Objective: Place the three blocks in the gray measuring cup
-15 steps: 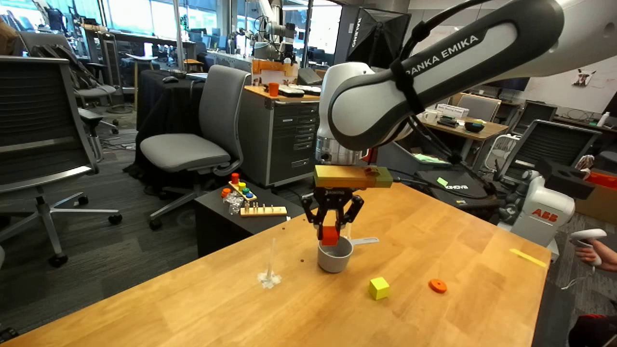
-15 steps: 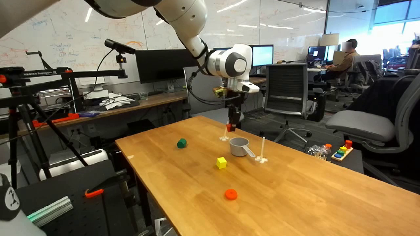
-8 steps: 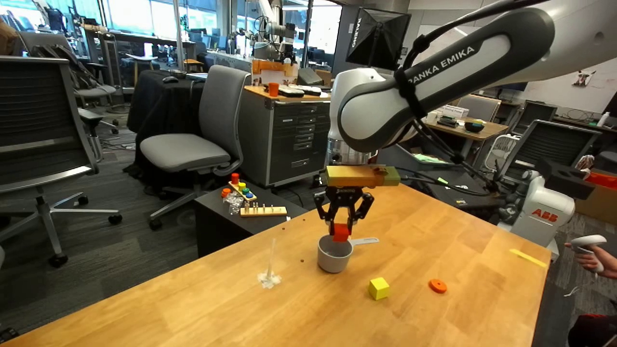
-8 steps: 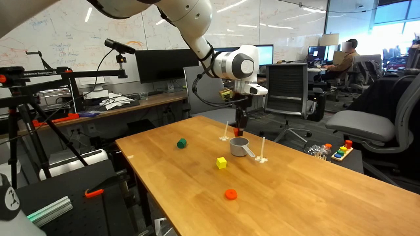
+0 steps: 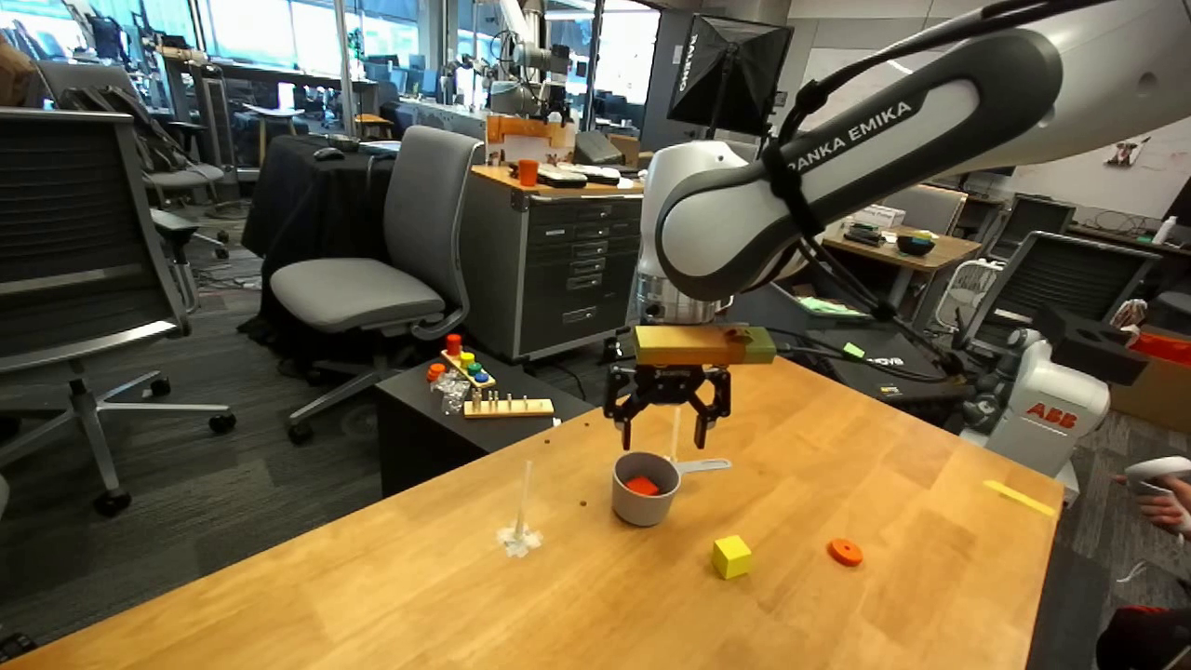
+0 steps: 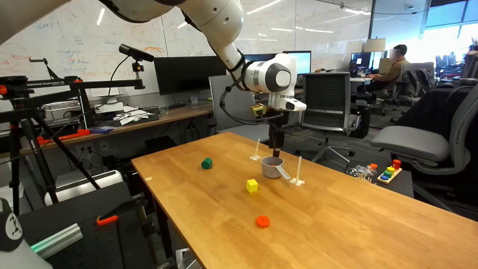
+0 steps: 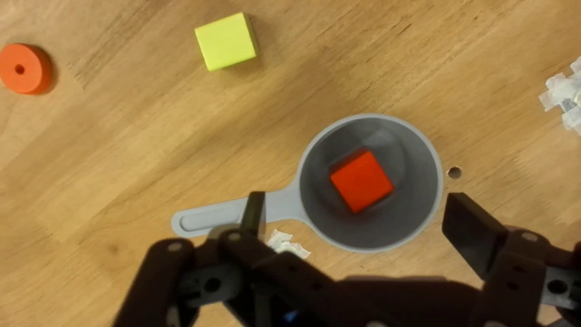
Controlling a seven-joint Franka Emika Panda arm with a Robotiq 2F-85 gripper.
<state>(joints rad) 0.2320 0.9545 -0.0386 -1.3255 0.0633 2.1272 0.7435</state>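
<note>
by my count, one block of three is done. the red cube [image 7: 361, 181] lies inside the gray measuring cup [image 7: 417, 181], a little toward nine o'clock from its middle in the wrist view, and it seems to rest on the bottom, though i cannot say if flat. my gripper [image 5: 662, 443] is spread wide over the cup, with nothing between its fingers [image 7: 474, 231]; i see no contact with the cup, so i judge this first step finished.

two blocks are left, both on the table [image 6: 336, 216]. in the wrist view, with the cup as centre of the clock, the yellow-green cube [image 7: 227, 42] is between ten and eleven o'clock, and the orange-red disc [image 7: 28, 75] is farther, between nine and ten. the handle [image 7: 204, 220] points between eight and nine, so i think it does not stand in the way of either. in an exterior view there is also a green piece [image 6: 207, 163], at nine o'clock of the cup; i do not count it among the three.

what remains, as i judge, is two picks and two drops; the next cube could land on the red one, so i would aim toward three o'clock inside the cup.
</note>
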